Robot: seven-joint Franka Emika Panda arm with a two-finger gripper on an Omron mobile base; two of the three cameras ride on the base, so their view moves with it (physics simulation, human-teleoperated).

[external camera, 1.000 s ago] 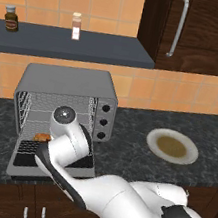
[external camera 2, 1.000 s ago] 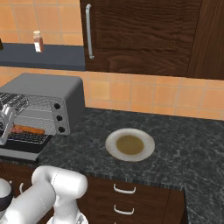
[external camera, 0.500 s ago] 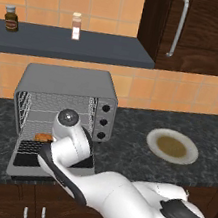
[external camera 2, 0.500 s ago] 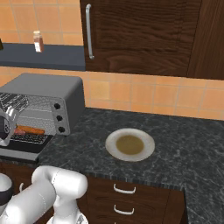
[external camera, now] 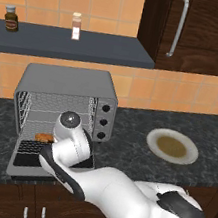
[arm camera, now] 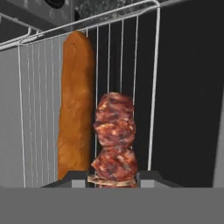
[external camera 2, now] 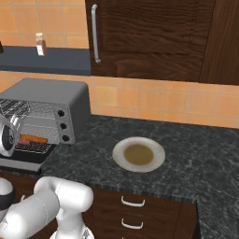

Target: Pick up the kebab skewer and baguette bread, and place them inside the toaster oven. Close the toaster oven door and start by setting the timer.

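My claw (arm camera: pixel 112 177) is pinched narrow on the kebab skewer (arm camera: pixel 113 140), its 2 fingertips (arm camera: pixel 75 178) on either side of the meat's near end. I see the meat bits over the wire rack (arm camera: pixel 39 87) inside the toaster oven (external camera: pixel 68 91). The baguette bread (arm camera: pixel 76 103) lies on that rack just beside the skewer. The toaster oven door (external camera: pixel 23 161) hangs open.

The arm (external camera: pixel 115 198) is glossy white, built of thick rounded segments. A dark grey band wraps the joint at four o'clock, a black stripe edges the forearm, and a round grey cap with a pale centre tops the wrist at ten o'clock.
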